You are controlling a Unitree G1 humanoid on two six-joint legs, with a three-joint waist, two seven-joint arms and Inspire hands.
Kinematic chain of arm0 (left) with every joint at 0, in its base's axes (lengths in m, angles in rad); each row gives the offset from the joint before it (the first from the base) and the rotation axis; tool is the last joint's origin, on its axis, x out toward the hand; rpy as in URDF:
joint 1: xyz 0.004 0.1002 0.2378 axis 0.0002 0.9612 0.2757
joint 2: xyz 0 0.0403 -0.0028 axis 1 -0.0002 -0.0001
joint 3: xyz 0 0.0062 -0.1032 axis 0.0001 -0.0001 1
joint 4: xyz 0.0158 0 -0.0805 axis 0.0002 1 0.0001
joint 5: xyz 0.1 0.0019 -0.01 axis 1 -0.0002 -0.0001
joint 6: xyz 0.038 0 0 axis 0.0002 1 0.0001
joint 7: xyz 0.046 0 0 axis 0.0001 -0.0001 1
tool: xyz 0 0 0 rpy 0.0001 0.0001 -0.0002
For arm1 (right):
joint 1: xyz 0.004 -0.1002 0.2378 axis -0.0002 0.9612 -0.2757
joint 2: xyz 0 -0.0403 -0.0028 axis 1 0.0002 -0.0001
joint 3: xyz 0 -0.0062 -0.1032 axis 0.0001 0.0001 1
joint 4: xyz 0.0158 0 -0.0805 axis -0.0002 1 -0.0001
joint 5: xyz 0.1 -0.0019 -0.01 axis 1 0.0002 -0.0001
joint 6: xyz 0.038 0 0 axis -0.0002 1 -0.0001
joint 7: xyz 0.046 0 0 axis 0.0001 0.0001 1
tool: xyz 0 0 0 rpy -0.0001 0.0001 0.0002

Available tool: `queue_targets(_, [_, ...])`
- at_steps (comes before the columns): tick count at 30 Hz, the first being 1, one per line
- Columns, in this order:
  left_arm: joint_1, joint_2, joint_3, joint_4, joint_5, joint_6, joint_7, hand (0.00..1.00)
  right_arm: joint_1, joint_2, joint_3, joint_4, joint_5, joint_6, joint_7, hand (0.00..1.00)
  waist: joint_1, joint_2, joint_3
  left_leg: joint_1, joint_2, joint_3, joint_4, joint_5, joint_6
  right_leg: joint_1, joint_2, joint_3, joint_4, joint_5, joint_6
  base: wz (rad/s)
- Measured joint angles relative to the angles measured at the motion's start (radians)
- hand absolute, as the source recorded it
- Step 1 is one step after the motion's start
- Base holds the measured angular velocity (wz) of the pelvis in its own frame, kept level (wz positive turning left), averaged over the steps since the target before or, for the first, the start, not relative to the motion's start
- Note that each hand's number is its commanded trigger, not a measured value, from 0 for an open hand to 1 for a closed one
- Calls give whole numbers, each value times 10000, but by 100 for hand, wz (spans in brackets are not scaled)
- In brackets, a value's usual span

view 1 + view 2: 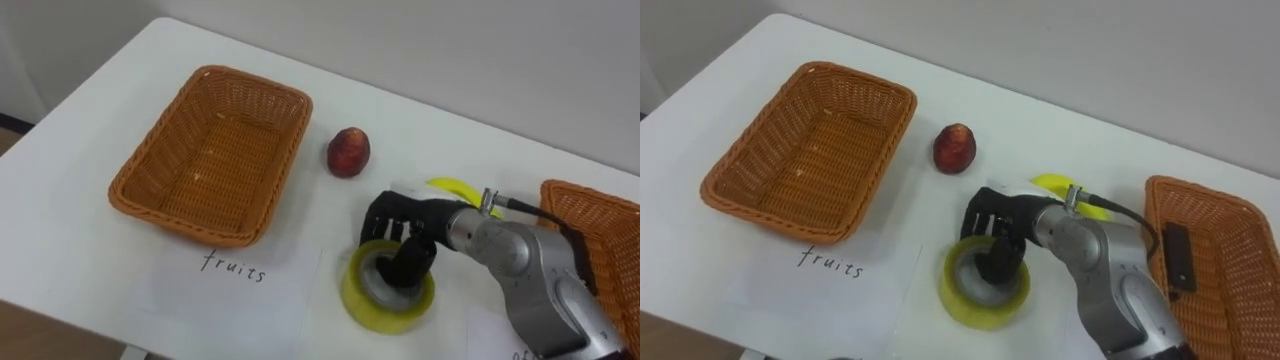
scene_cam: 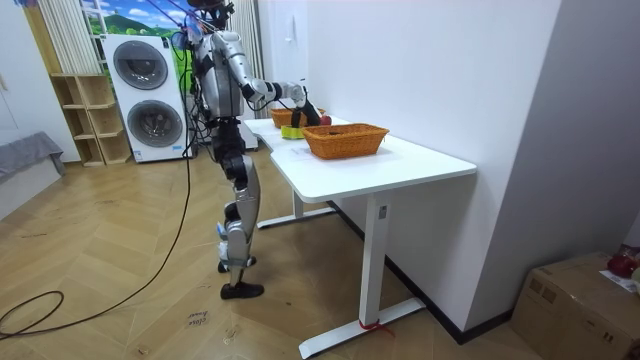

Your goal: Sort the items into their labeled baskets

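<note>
Left eye view: a white tabletop holds two wicker baskets, one red fruit, one yellow item and one roll of yellow tape. The right hand comes in from the right. Its fingers are curled down over the far wall of the roll of yellow tape, some reaching into its core and closing on it. The roll lies flat, close to the near edge. The red fruit sits beyond the fingers and slightly to their left, apart from them. The yellow item lies just behind the hand, partly hidden. The left basket is well to the left of the fingers, with one paper label in front of it. The right basket is to the right of the fingers, at the frame's edge. Bare tabletop lies between the roll and the left basket.

Right eye view: the right basket holds one dark item; what it is cannot be told.

Room view: the robot stands upright at the tabletop's far end, one arm stretched over it. Two stacked washing machines stand behind it, and open wooden floor spreads at the room view's left. One cardboard box sits at the lower right.
</note>
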Motion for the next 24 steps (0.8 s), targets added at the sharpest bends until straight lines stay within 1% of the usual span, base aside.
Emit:
queue_targets(5, [-25,-10,-163,0,1,1,131,0,15,3,-4,-62,18,0,-6,100,-56,30,12,-6,0,12,10,0,0,6,-2,19,2,0,-1,0])
queue_targets(7, [16,-76,-163,77,0,-1,184,0,28,2,-18,-157,31,2,-4,100,-68,89,29,-7,-1,18,11,0,1,12,-3,39,2,1,-1,0])
queue_targets(10, [43,-236,-159,99,-8,0,377,0,100,5,-27,-372,321,3,-11,100,-206,244,68,4,-5,24,12,0,2,20,-2,145,1,0,0,0])
queue_targets(12, [118,-325,-143,102,-12,0,444,0,106,10,-45,-399,558,-16,-28,100,-308,338,68,3,-6,24,8,2,2,18,2,243,1,0,0,0])
queue_targets(13, [120,-385,-98,102,-11,-23,542,0,107,-3,-145,-401,804,-25,-41,100,-304,343,48,12,-2,27,2,3,2,8,3,245,0,0,0,0])
queue_targets(14, [115,-427,19,115,-10,-138,621,0,109,-7,-286,-401,1132,-48,-84,100,-304,347,50,14,3,47,2,6,-2,-1,6,249,-2,0,0,-4])
queue_targets(17, [155,-475,56,112,-5,-356,821,0,228,-73,-751,-404,1827,-367,-262,100,-355,333,35,34,12,141,9,8,-4,-7,5,274,-9,0,1,-4])
queue_targets(18, [151,-490,59,112,-6,-385,839,0,292,-74,-866,-404,1959,-406,-314,100,-355,331,33,47,10,147,9,8,-4,1,2,279,-8,0,1,-4])
queue_targets(21, [172,-586,284,105,-5,-431,850,0,528,-63,-1335,-485,2152,-540,-531,100,-539,336,36,146,12,170,9,11,3,108,-16,305,-8,0,1,0])
queue_targets(23, [179,-577,455,91,-17,-439,859,0,662,-60,-1792,-764,2299,-575,-794,100,-665,365,42,180,21,153,6,9,5,132,-17,284,-8,-1,1,-2])
queue_targets(24, [152,-566,448,91,-12,-445,881,0,675,-58,-1972,-876,2425,-668,-1010,100,-775,399,55,182,19,158,7,9,4,131,-16,287,-8,0,1,-5])
